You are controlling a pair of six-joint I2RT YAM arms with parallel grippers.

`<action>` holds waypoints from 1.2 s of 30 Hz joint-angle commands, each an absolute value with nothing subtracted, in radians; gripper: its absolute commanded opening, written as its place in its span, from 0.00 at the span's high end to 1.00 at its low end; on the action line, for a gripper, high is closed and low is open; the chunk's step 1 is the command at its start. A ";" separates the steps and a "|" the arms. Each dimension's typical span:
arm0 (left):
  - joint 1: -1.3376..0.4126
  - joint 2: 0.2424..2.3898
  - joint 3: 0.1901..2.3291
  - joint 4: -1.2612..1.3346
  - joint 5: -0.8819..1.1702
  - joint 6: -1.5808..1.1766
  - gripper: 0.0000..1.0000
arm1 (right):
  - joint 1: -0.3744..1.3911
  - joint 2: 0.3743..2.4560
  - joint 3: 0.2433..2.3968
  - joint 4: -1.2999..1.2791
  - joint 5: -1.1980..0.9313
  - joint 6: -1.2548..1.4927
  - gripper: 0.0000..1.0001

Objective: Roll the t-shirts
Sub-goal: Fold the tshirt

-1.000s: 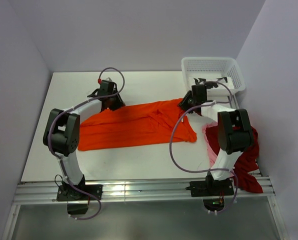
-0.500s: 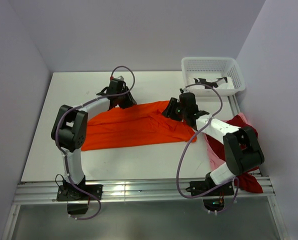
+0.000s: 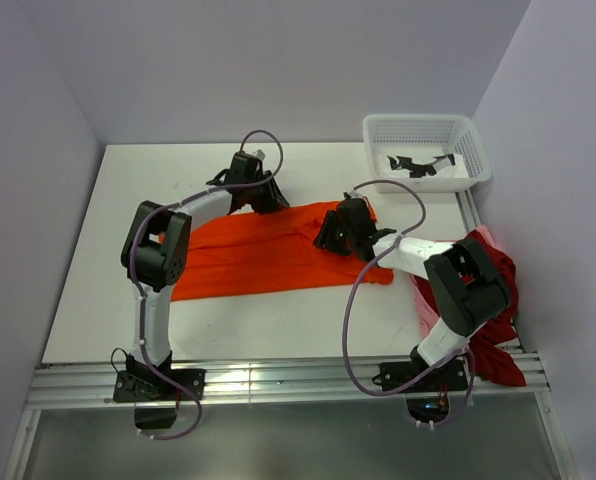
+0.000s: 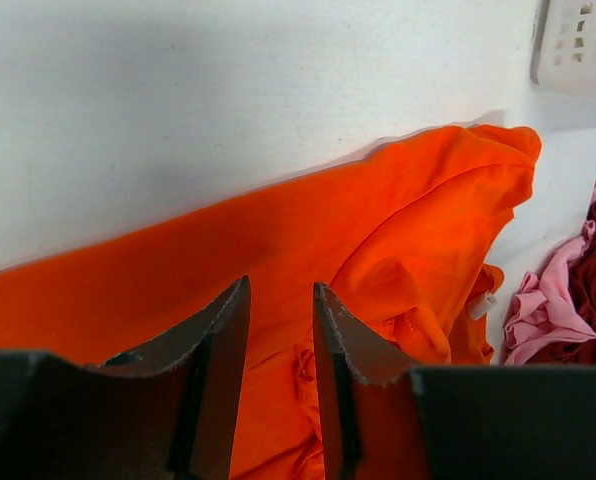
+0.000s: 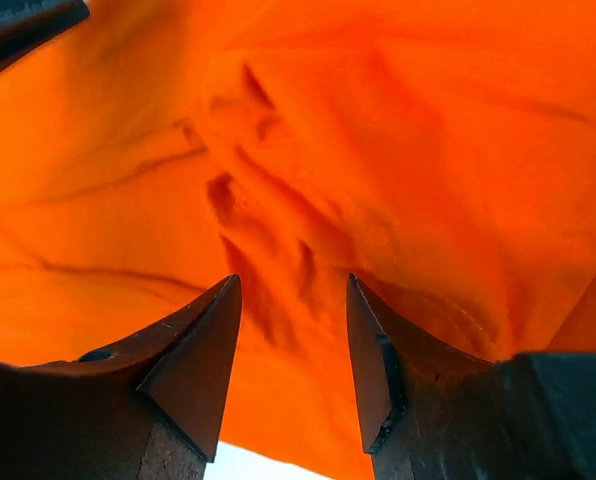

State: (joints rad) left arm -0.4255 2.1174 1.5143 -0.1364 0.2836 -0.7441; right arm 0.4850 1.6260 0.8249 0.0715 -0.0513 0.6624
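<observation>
1. The left arm is reaching far across the white tabletop [image 3: 98,290]. Its pincer [image 4: 281,290] is standing narrowly parted at the far edge of the plain bright orange cloth t-shirt [image 3: 248,255], which is lying spread mid-tabletop.
2. The right arm is bending leftward, with its pincer [image 5: 293,285] gaping over wrinkled orange cloth.
3. The dark red and pale pink cloth shirts [image 3: 498,340] are lying bunched at the right edge, partly hidden behind that arm.

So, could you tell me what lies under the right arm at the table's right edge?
A dark red t-shirt and a pale pink t-shirt, bunched together; the right arm covers their middle.
</observation>
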 commanded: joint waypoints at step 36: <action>-0.499 2.306 1.706 -0.069 0.429 -0.744 0.63 | 0.469 1.809 0.936 0.236 0.094 0.696 0.57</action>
